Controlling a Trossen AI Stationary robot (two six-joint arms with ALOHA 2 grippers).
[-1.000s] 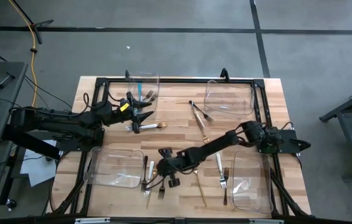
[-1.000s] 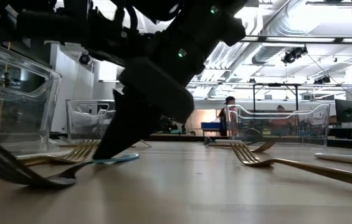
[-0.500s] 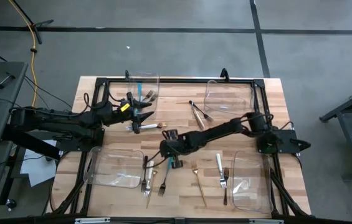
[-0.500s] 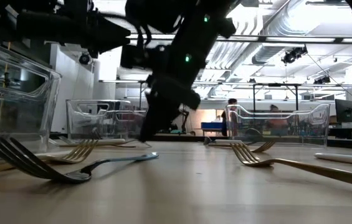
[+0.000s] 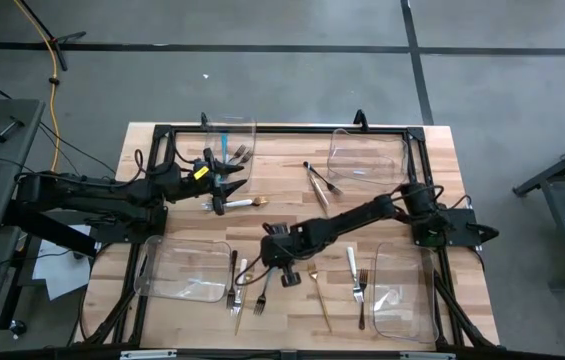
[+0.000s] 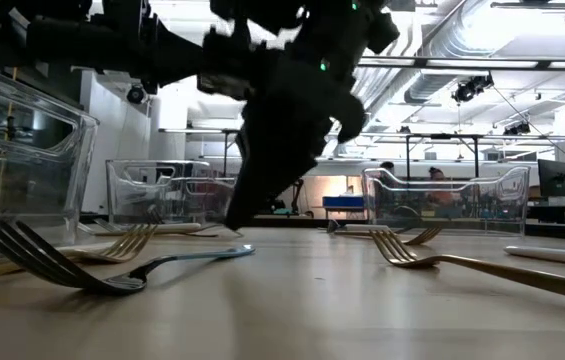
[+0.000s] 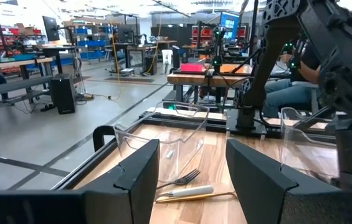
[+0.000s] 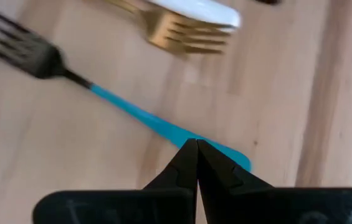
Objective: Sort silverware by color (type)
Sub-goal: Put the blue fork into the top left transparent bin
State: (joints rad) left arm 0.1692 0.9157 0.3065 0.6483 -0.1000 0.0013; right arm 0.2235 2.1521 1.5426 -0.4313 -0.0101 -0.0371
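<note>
The teal-handled fork (image 8: 144, 118) with a dark head lies flat on the table among the near forks (image 5: 263, 290), closest to the low camera (image 6: 152, 265). My right gripper (image 8: 194, 144) is shut. It hovers just above the fork's handle, near its free end (image 5: 274, 262). In the low view its tips (image 6: 230, 226) stand higher than the handle. My left gripper (image 7: 191, 186) is open and waits by the far-left bin (image 5: 230, 140), with a white-handled gold utensil (image 7: 182, 193) on the table before it.
Four clear bins stand near the corners: near-left (image 5: 187, 270), near-right (image 5: 402, 290) and far-right (image 5: 367, 155), besides the far-left one. A gold fork (image 5: 318, 290), white-handled pieces (image 5: 351, 262) and dark utensils (image 5: 318, 180) lie between them. A gold fork (image 8: 182, 31) lies beside the teal one.
My right gripper was down on the teal handle's end among the near forks. It rose and drew toward the far edge, then came back a little toward the near edge. The teal fork slid and turned slightly on the table during the first move, then stayed put.
</note>
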